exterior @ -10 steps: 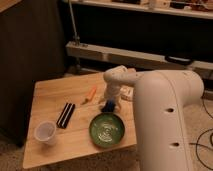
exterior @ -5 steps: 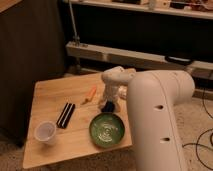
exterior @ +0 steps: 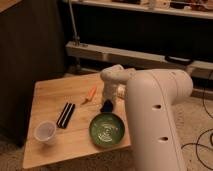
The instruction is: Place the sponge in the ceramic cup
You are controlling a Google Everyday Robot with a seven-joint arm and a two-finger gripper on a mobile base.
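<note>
The sponge (exterior: 106,106) shows as a small dark-blue block on the wooden table (exterior: 50,97), just beyond the far rim of the green bowl. My gripper (exterior: 110,98) hangs straight down over it from the white wrist, its tip at or touching the sponge's top. The ceramic cup (exterior: 46,131), pale and handle-less, stands upright near the table's front left corner, well to the left of the gripper. My bulky white arm (exterior: 152,115) fills the right side of the view and hides the table's right edge.
A wide green bowl (exterior: 107,130) sits at the front of the table between the sponge and the near edge. A flat black ridged bar (exterior: 65,115) lies right of the cup. An orange stick-like object (exterior: 90,94) lies left of the gripper. Dark shelving stands behind.
The large white arm link has swung a little to the left and now covers more of the table. The gripper stays over the same spot by the sponge.
</note>
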